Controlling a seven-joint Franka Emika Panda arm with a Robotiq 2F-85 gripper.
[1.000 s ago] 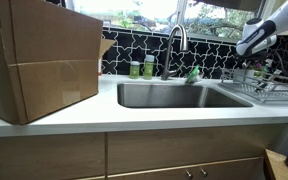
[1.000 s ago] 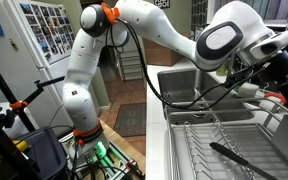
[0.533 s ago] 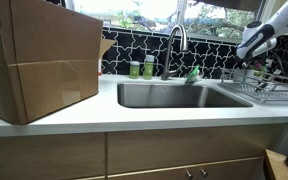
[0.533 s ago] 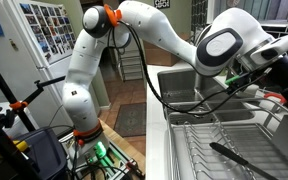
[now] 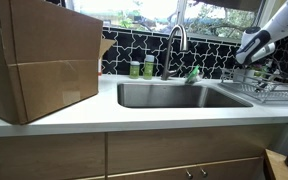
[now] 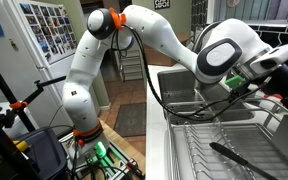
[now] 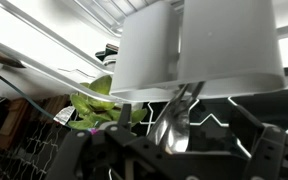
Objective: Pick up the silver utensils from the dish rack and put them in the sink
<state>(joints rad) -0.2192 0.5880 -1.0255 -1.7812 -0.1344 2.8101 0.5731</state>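
A wide rectangular stainless-steel sink (image 5: 164, 96) is seen set into a white countertop (image 5: 134, 120), with a tall curved chrome faucet (image 5: 176, 40) behind it. A low chrome wire dish rack (image 5: 274, 93) is placed on the counter just beside the basin, at the far end from a large brown cardboard box (image 5: 39, 60). Two small green bottles (image 5: 141, 69) are lined up against the black patterned tile backsplash (image 5: 216, 55).

The white robot arm (image 6: 94, 70) is stretched over the counter, and its dark gripper (image 5: 252, 48) is held above the rack, apart from the bars. In the wrist view, the gripper's two dark fingers (image 7: 70, 158) are seen spread as wide as they go, and nothing is clamped between them.

A silver spoon (image 7: 173, 126) is seen in the wrist view ahead of the open jaws, its bowl shown below two white cylindrical containers (image 7: 149, 45). A leafy green object (image 7: 94, 105) is seen just beside the spoon. Whether the spoon is touched by the fingers cannot be told.

In an exterior view, a long black utensil (image 6: 234, 156) is found lying across the rack's thin parallel bars, near its front end. The basin's grey interior is shown bare of utensils in both exterior views.
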